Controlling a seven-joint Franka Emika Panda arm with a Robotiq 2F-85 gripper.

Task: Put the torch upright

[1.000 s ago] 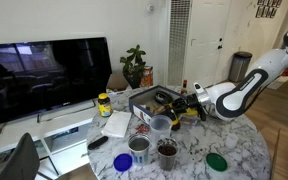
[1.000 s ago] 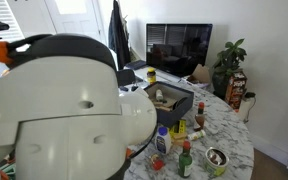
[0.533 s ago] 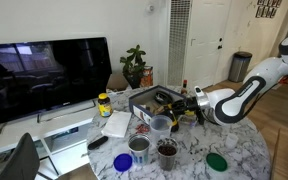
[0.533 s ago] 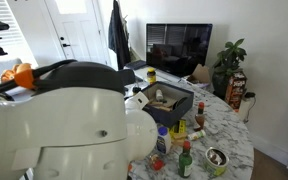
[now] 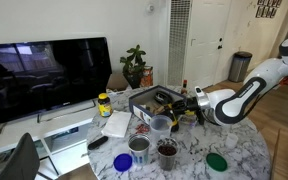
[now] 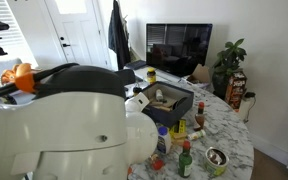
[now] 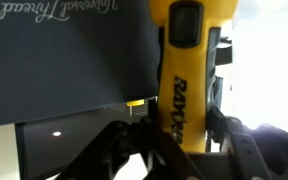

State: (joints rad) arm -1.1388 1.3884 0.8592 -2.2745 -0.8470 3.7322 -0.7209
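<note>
"Well, what takes up the most room?"

"The white Panda arm [image 5: 246, 92]. In an exterior view it reaches in across the round marble desk [image 5: 246, 150]; in the other it sits so close to the camera that its casing [image 6: 74, 125] fills the lower left of the picture."

"And behind the desk?"

"A dark television [image 5: 44, 75] on a low stand, with a potted plant [image 5: 134, 65] beside it. Both show in both exterior views."

"What is on the desk itself?"

"A black bin [image 5: 144, 100] holding odds and ends, then smaller things: two metal cups [image 5: 140, 146], a clear plastic cup [image 5: 161, 125], a yellow-lidded jar [image 5: 104, 103] and a green lid [image 5: 216, 161]. Some small bottles [image 6: 184, 160] stand near the desk's edge."

"Where is the torch?"

"In the gripper [image 5: 187, 106], just beside the bin. The wrist view shows it best: the yellow torch [image 7: 189, 75] runs up the picture with its black switch at the top and lettering along the body. A dark box [image 7: 69, 70] with script lettering lies behind it."

"So the gripper has it?"

"Yes, the gripper [image 7: 187, 135] is clamped around the yellow body, one black finger [image 7: 134, 150] on each side. Whether the torch is upright, I cannot tell."
</note>
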